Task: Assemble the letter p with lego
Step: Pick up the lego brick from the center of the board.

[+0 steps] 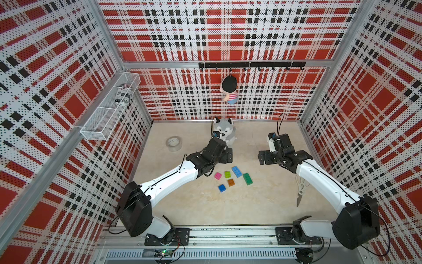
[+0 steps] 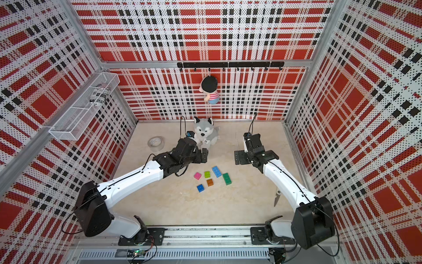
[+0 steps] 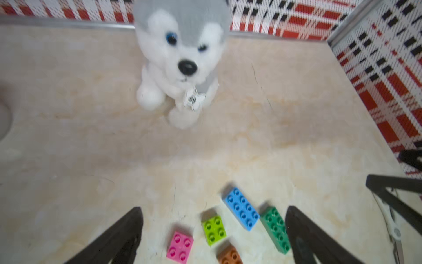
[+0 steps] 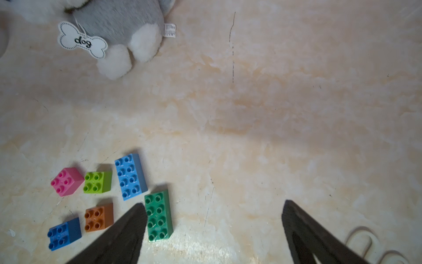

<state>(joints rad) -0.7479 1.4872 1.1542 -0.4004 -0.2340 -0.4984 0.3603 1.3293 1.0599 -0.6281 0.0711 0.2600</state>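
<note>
Six lego bricks lie loose and apart on the beige floor, none joined, and no letter p is in view. They are pink (image 1: 218,175), lime (image 1: 227,174), light blue (image 1: 236,171), dark green (image 1: 247,178), orange (image 1: 231,182) and dark blue (image 1: 221,188). My left gripper (image 1: 228,155) hovers open just behind them. In its wrist view the left gripper (image 3: 213,209) frames the pink (image 3: 180,246) and lime (image 3: 214,229) bricks. My right gripper (image 1: 262,157) is open and empty behind and to the right. In its wrist view the right gripper (image 4: 212,204) has one finger beside the dark green brick (image 4: 158,216).
A plush husky (image 1: 225,132) sits behind the left gripper. A clear tape roll (image 1: 174,143) lies at the back left. Scissors (image 1: 301,189) lie under the right forearm. A doll (image 1: 229,90) hangs on the back wall, and a wire basket (image 1: 109,105) is fixed to the left wall.
</note>
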